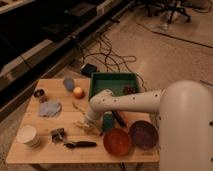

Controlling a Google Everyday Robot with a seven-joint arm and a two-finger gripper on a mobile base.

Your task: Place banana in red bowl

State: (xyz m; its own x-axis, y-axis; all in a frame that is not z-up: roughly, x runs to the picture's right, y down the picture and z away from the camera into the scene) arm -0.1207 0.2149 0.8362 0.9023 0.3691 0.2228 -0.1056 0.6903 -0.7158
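The banana (81, 125), pale yellow, lies on the wooden table (30, 152) left of centre. My gripper (89, 120) is down on the banana's middle, at the tip of the white arm (130, 102) that reaches in from the right. It is shut on the banana, which still rests on the table. The arm's end hides part of the fruit. The red bowl (117, 141) stands empty near the front edge, right of the gripper.
A dark purple bowl (144, 134) sits right of the red bowl. A teal can (108, 121) stands just right of the gripper. Behind lie a green tray (114, 82) and a round orange fruit (78, 92). A blue cloth (50, 108), a white cup (28, 135) and a black tool (80, 144) lie to the left.
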